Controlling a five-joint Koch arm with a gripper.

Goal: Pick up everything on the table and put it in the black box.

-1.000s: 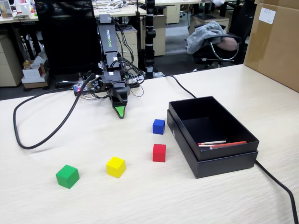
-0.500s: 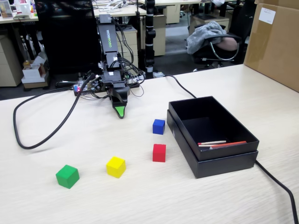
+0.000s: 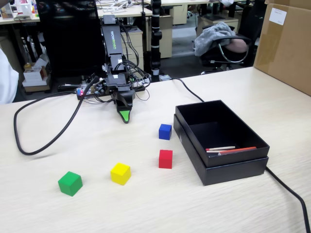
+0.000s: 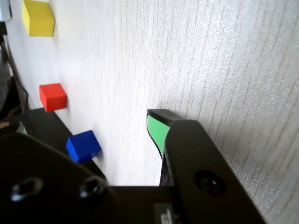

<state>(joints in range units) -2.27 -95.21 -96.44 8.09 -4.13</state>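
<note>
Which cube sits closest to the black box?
The blue cube, just beside the black box; the red cube lies slightly farther, yellow and green far off.

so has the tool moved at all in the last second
No. In the fixed view the tool hangs at the same spot above the table, equally far from the blue cube as before.

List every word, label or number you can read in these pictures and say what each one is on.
"WOWROBO": white and green letters running down the black upper arm in the fixed view.
White label on the cardboard box: too small to read.
Items on the far desk: too blurred to read.
Nothing readable on the cubes, the black box or in the wrist view.
</note>
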